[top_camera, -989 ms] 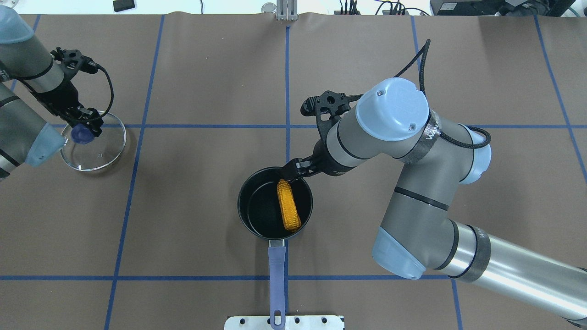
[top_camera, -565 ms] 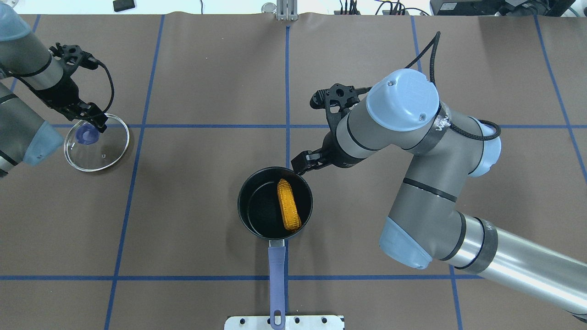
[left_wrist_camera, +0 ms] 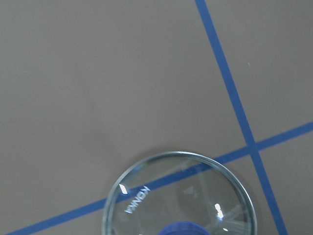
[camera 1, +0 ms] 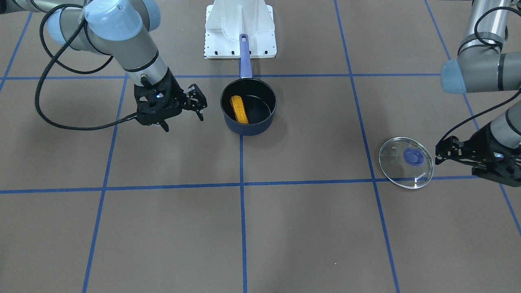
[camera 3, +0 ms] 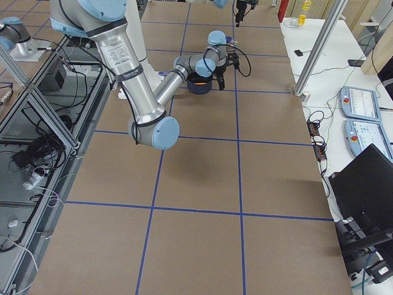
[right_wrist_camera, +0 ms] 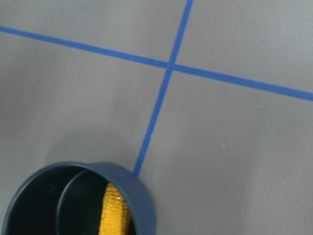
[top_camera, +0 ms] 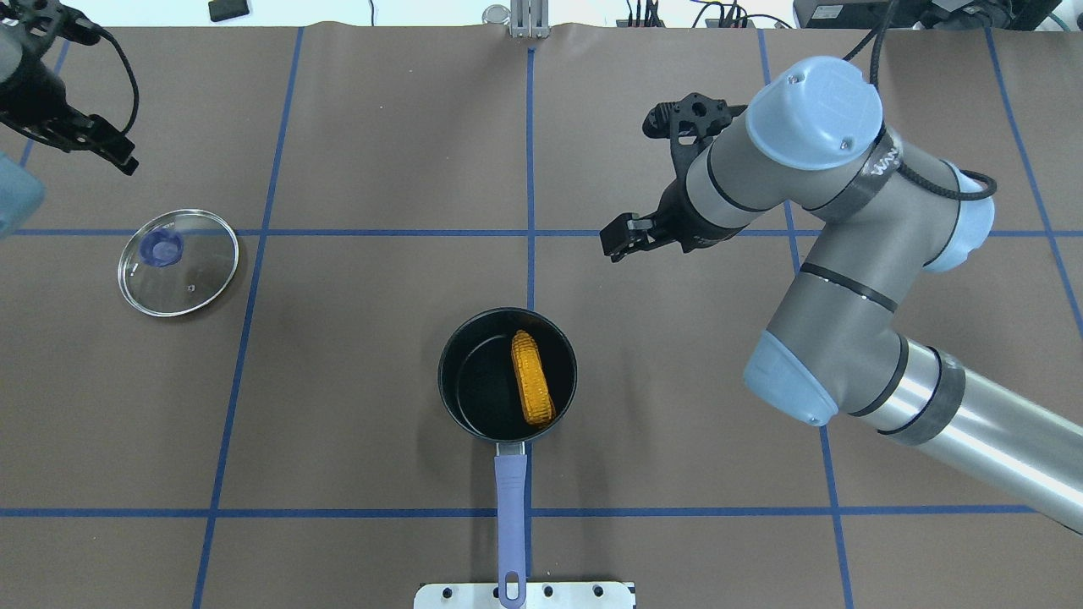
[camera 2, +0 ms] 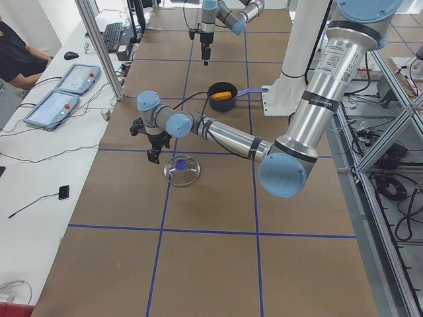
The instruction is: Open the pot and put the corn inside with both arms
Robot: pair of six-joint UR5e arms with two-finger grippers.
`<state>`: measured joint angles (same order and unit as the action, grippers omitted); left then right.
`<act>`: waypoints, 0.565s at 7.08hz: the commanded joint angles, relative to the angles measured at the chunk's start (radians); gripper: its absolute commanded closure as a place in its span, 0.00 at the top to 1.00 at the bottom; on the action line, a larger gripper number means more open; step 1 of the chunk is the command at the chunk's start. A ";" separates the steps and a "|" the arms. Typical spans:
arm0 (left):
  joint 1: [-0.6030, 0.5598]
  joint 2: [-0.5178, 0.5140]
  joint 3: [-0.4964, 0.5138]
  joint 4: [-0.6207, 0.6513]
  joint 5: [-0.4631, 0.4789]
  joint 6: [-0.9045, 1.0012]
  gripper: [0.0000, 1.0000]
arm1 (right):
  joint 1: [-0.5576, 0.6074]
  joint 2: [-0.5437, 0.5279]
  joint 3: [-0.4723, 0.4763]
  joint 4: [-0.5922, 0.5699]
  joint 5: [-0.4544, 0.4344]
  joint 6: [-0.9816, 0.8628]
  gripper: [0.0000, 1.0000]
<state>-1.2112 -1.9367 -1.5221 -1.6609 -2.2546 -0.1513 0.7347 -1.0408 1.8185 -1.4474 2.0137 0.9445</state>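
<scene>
The dark navy pot (top_camera: 475,382) stands open at the table's near centre, its periwinkle handle (top_camera: 510,499) pointing toward the robot. The yellow-orange corn (top_camera: 533,389) lies inside it, on the right side. My right gripper (top_camera: 611,241) is open and empty, raised above the table, far right of the pot. In the front view it (camera 1: 198,103) hangs beside the pot (camera 1: 249,127). My left gripper (top_camera: 114,152) is open and empty, beyond the glass lid (top_camera: 190,271). The right wrist view shows the pot (right_wrist_camera: 143,208) and corn (right_wrist_camera: 115,210) at its bottom edge.
The clear lid with its blue knob (camera 1: 412,156) lies flat on the table at the left, apart from my left gripper (camera 1: 437,154). It shows at the bottom of the left wrist view (left_wrist_camera: 161,196). A white mounting plate (top_camera: 525,595) sits at the near edge by the handle's end.
My right gripper has drawn back from the pot's rim, away and to the right. My left gripper has let go of the lid's knob and moved away beyond it. The lid stays put.
</scene>
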 commanded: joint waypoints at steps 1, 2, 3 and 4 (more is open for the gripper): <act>-0.091 0.062 0.005 0.013 0.000 0.111 0.99 | 0.131 -0.028 -0.008 -0.004 0.000 -0.045 1.00; -0.112 0.129 -0.001 -0.008 -0.002 0.113 0.99 | 0.199 -0.028 -0.014 -0.051 0.040 -0.082 1.00; -0.140 0.157 -0.004 -0.020 -0.052 0.145 0.99 | 0.234 -0.030 -0.025 -0.095 0.045 -0.107 1.00; -0.168 0.195 -0.003 -0.019 -0.113 0.209 0.99 | 0.312 -0.051 -0.030 -0.125 0.077 -0.154 1.00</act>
<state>-1.3446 -1.7890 -1.5242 -1.6746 -2.3061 -0.0026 0.9651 -1.0747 1.7965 -1.5299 2.0599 0.8401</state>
